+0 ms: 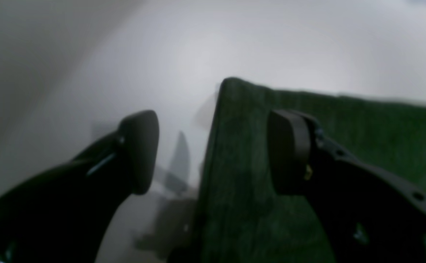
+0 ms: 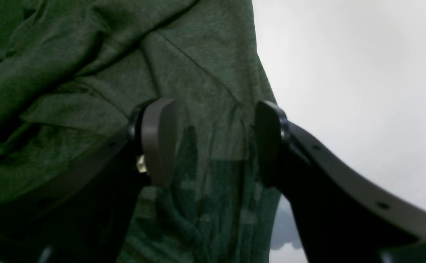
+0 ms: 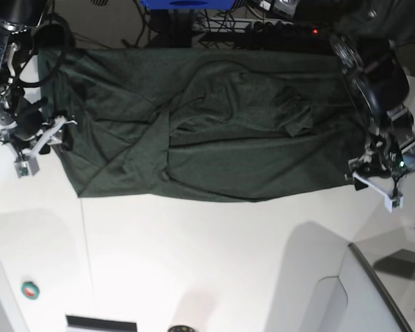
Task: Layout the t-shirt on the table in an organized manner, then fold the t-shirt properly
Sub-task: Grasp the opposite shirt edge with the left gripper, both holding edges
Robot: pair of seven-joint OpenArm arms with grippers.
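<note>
T-shirt [image 3: 214,135], dark green, spread wide across far half of table [image 3: 194,263], reaching to far edge. Not flat: bunched ridge + creases across middle, diagonal fold toward base-view left, lumpy hump right of centre. Near hem roughly straight, slight sag in mid.

Left gripper [image 1: 213,149] at base-view right, by shirt's near corner there. Wrist view: fingers spread wide, nothing between pads. One pad [image 1: 288,149] over green cloth, other pad [image 1: 141,149] over bare white top; cloth edge runs up between them, corner just beyond. Touching cloth or hovering – can't tell, view blurry.

Right gripper [image 2: 213,142] at base-view left, at shirt's side edge. Wrist view: fingers parted fairly wide, wrinkled cloth seen in gap between pads; shirt edge passes near one pad [image 2: 267,138], white table beyond. Other pad [image 2: 158,140] fully over fabric. No pinch visible, not gripping cloth.

Also on table: small teal-ringed round thing w/ red centre [image 3: 30,290] near front left, well apart from shirt. Raised grey panel [image 3: 373,297] w/ dark edge at front right. Cables + blue item [image 3: 187,4] past far edge.
</note>
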